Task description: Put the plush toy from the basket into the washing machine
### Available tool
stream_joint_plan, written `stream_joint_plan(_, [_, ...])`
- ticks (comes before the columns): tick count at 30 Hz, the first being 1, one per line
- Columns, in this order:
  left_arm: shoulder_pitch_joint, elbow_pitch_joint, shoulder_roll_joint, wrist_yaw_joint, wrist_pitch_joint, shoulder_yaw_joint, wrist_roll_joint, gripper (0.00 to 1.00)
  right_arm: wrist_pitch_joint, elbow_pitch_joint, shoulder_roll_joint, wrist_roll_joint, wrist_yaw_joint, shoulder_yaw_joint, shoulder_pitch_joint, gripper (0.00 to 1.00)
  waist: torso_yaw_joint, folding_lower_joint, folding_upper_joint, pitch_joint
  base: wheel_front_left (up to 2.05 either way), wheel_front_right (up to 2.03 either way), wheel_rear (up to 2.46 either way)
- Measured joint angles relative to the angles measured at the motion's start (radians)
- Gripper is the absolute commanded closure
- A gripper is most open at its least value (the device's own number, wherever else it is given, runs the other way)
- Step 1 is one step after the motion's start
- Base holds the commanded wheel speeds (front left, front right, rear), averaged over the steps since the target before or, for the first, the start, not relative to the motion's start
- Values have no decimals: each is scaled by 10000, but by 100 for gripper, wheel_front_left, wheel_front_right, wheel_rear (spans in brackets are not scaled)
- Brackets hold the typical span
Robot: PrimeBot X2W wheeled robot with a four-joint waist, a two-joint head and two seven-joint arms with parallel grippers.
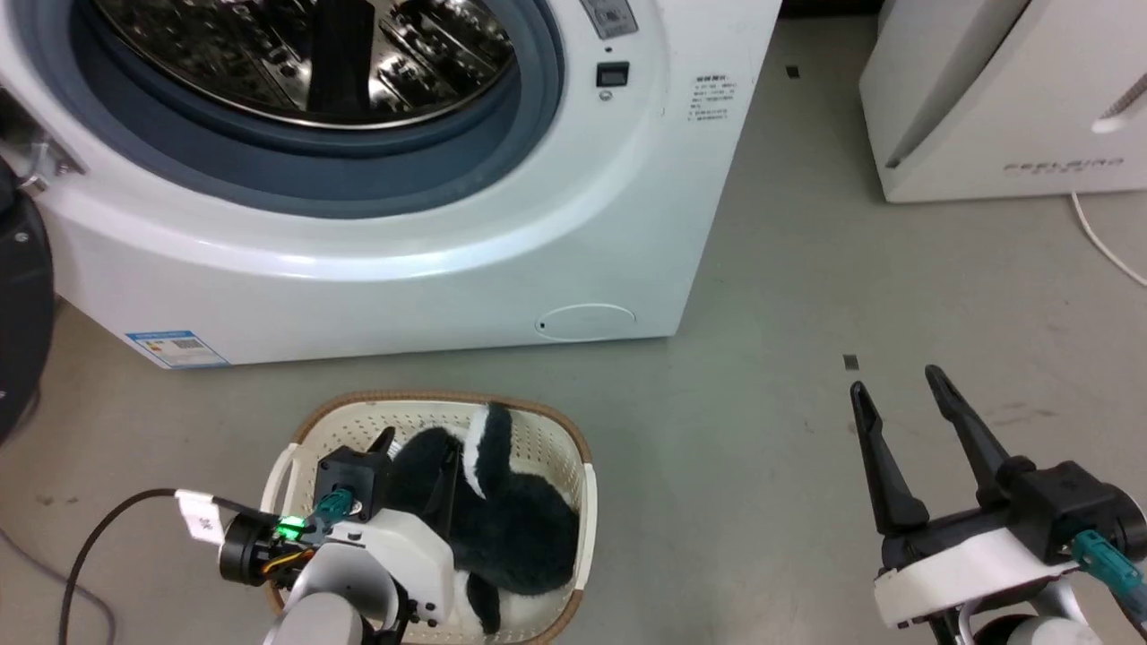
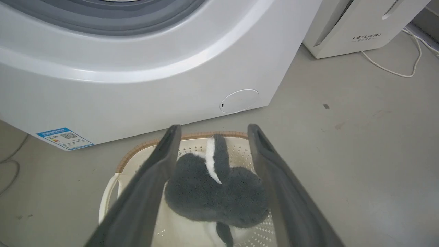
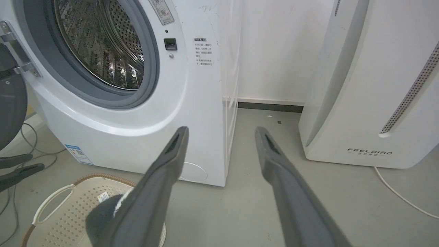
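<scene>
The left gripper [image 1: 417, 452] hangs over the basket [image 1: 538, 439] with its two fingers spread wide. In the left wrist view they straddle the plush toy [image 2: 219, 195], one on each flank, and are not closed on it. Whether either finger touches the fur I cannot tell.

The toy lies inside the basket, a black fluffy heap filling most of the basket floor. A white-striped limb sticks up toward 12 o'clock against the far wall. The basket stands on the grey floor [image 1: 806, 269], just at 6 o'clock of the washing machine [image 1: 403, 287] and near its front panel, not touching it.

The machine's door [image 1: 18, 296] is swung aside at 9 o'clock, so the grey-gasketed porthole is open and the perforated steel drum [image 1: 269, 54] shows at 12 o'clock. A blue label [image 1: 176, 348] sits at the lower left corner of the machine's front.

The right gripper [image 1: 896, 381] is well apart from the basket, at 3 o'clock of it. It hovers above bare floor with its fingers parted and nothing between them. In the right wrist view its fingertips [image 3: 183, 129] point at the gap between the washer and the white FEELBIRD appliance [image 3: 360, 85]. The basket and a bit of the toy lie at 8 o'clock in that view.

In the head view that appliance stands at 1 o'clock of the right gripper. A white cable [image 1: 1098, 237] trails across the floor beside it.
</scene>
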Motion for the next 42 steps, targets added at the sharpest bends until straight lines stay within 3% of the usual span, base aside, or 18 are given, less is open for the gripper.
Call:
stream_joint_plan(17, [-1375,2048,650,-176,359,-1365,-1089,0,-347,-219,0,336,0,341,-315,0,-470,1,0,1180,0,0,0])
stream_joint_plan(42, [-4654,5743,1795,-355,834,-2535,-1958,0,-872,-723,0,1187,0,836,-1081,0,-1447,0,0,3593,0,0,0])
